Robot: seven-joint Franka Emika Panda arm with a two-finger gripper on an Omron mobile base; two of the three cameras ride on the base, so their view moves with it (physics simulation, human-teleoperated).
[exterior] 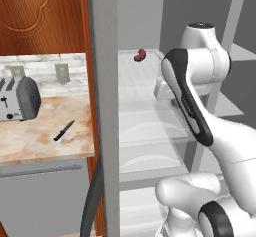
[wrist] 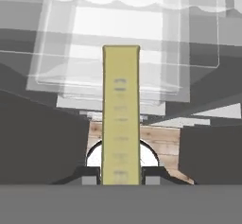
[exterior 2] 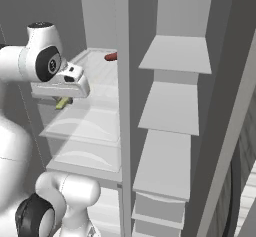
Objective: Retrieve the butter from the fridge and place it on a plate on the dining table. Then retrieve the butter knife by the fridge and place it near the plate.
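One butter (wrist: 121, 114), one butter knife (exterior: 64, 131), one toaster (exterior: 19, 99), one fridge (exterior: 102, 106)

Butter (wrist: 121, 114) runs as a long pale-yellow stick up the middle, faint marks along its face; its near end sits pinched between the two dark fingertips (wrist: 90, 176) of the gripper (wrist: 121, 178). Behind it pale translucent fridge shelves (wrist: 123, 38); below, a strip of wooden floor (wrist: 160, 142).

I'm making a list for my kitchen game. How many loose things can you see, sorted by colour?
Yellow: 1, the butter in the gripper.
Black-handled: 1, the butter knife.
Dark red: 1, a small item on a fridge shelf.
Grey: 1, the toaster.
Total: 4.
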